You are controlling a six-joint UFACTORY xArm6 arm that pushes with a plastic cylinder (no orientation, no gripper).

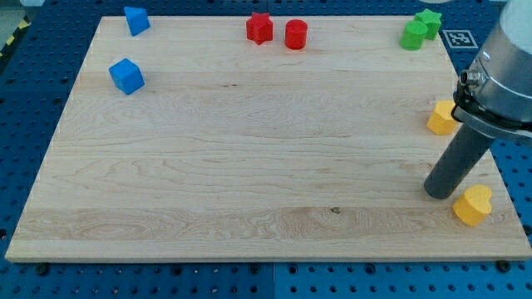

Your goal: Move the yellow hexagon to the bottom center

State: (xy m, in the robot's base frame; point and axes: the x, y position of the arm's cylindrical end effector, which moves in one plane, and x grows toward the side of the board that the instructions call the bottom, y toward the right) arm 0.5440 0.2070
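Observation:
The yellow hexagon (441, 118) lies near the board's right edge, partly hidden behind the arm. My tip (441, 193) rests on the board below the hexagon, apart from it. A yellow heart-shaped block (473, 205) lies just to the lower right of my tip, close to it.
A blue block (126, 75) and a second blue block (136, 20) lie at the upper left. A red star (259, 27) and a red cylinder (296, 34) sit at the top centre. Two green blocks (420, 30) lie at the top right. The wooden board (249, 166) fills the view.

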